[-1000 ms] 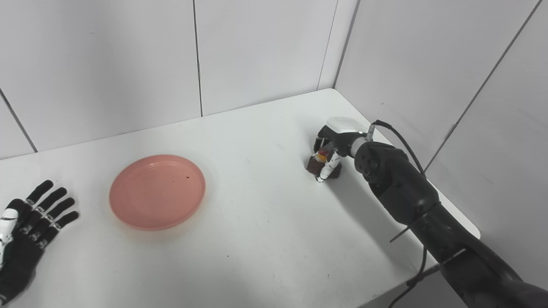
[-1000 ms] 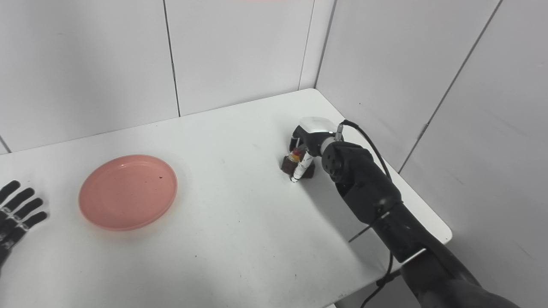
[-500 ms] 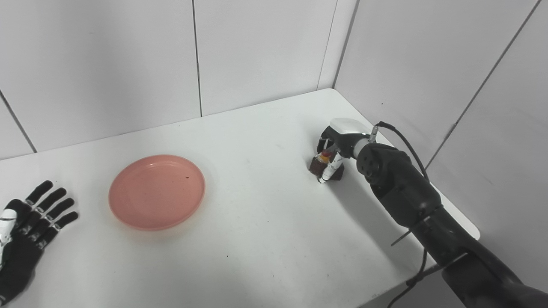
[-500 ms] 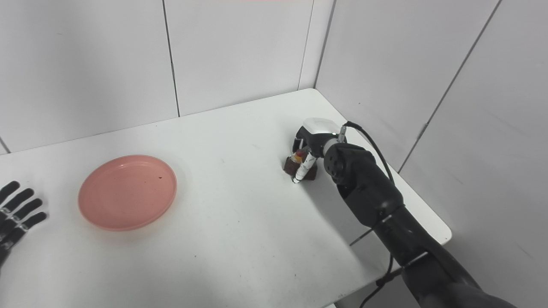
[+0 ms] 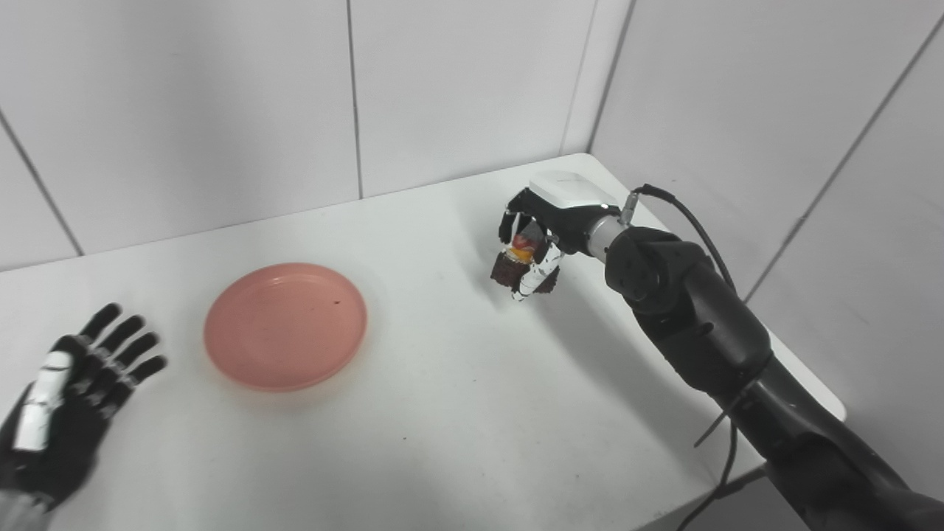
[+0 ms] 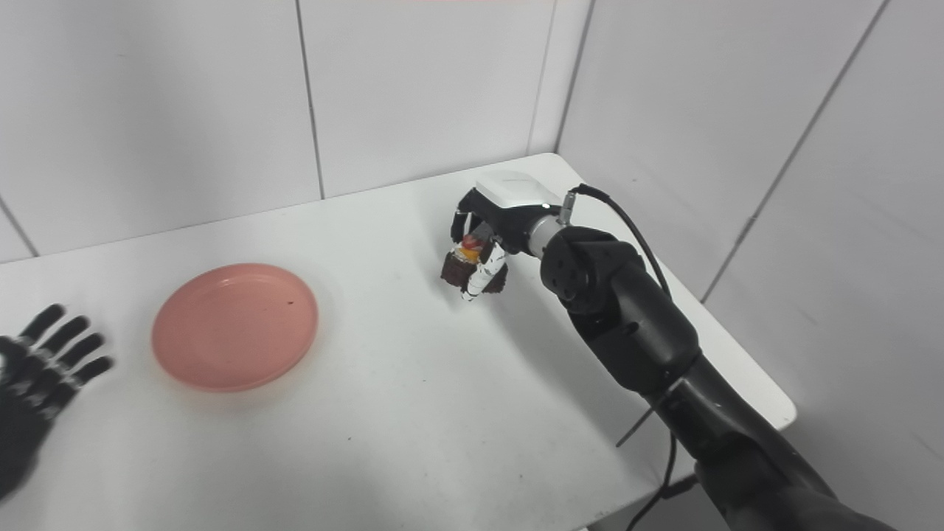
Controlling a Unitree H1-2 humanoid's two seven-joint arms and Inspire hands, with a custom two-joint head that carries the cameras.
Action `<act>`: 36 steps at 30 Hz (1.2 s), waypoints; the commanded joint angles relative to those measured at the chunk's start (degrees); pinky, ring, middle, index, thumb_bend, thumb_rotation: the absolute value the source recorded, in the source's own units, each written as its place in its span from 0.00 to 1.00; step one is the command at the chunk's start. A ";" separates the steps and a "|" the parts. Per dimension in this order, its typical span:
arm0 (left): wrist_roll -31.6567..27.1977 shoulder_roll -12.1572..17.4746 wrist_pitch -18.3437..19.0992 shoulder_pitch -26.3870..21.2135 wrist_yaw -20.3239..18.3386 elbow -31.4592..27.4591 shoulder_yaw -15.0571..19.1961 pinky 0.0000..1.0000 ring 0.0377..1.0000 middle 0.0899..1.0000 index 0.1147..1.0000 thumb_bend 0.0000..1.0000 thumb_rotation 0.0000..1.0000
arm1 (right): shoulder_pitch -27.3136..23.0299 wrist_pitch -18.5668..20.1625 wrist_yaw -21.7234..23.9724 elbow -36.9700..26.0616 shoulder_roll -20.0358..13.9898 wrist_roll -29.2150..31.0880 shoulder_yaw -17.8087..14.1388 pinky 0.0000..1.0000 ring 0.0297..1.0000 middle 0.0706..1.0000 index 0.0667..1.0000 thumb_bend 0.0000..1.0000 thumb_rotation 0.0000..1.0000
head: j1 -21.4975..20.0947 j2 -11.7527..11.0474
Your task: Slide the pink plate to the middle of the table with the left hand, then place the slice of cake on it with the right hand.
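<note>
Two hands, one plate, one cake slice, listed by view. Left eye view: white bench [image 5: 457,413] with walls behind and to the right; pink plate [image 5: 286,325] lying flat left of centre, bare apart from a dark speck; left hand [image 5: 70,383] at 8 o'clock from the plate, near it but apart, palm up with fingers spread wide and holding nothing; right hand [image 5: 544,234] at 2 o'clock from the plate, well apart from it, fingers curled down around the slice of cake [image 5: 516,262], a dark brown piece with red and orange topping, carried just above the bench surface, its shadow falling on the white top beneath; a black cable [image 5: 686,225] runs along the right forearm. Right eye view: same plate [image 6: 234,325] lying left of centre; left hand [image 6: 37,369] at the picture's 9 o'clock edge, fingers splayed, grasping nothing; right hand [image 6: 495,221] closed on the cake slice [image 6: 464,264] at 2 o'clock from the plate, toward the bench's far right corner.
</note>
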 commanded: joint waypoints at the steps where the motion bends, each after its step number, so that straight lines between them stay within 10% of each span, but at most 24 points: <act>1: 3.13 -1.65 5.91 3.18 2.67 0.87 -2.28 0.86 0.90 0.92 0.91 0.46 0.84 | -3.61 -2.19 -0.56 -1.49 -0.70 0.20 0.04 0.34 0.40 0.40 0.50 0.51 0.00 | 2.81 -0.40; 16: 8.51 -11.28 11.14 3.23 13.04 -4.11 -5.87 0.93 0.95 0.96 0.95 0.35 1.00 | -14.08 -14.24 -4.42 11.57 9.83 2.97 9.67 0.29 0.34 0.43 0.46 0.52 0.00 | 21.23 -2.81; 24: 10.07 -12.80 10.67 2.29 13.33 -3.19 -6.22 0.92 0.95 0.95 0.95 0.36 1.00 | -17.85 -16.59 -6.16 19.74 16.47 2.41 13.63 0.39 0.35 0.44 0.45 0.52 0.00 | 22.89 -2.65; 36: 10.79 -12.55 11.11 2.55 12.95 -3.91 -6.50 0.93 0.95 0.95 0.95 0.36 1.00 | -21.71 -18.47 -10.54 30.53 21.03 2.76 15.08 0.24 0.30 0.44 0.45 0.52 0.00 | 21.01 -2.02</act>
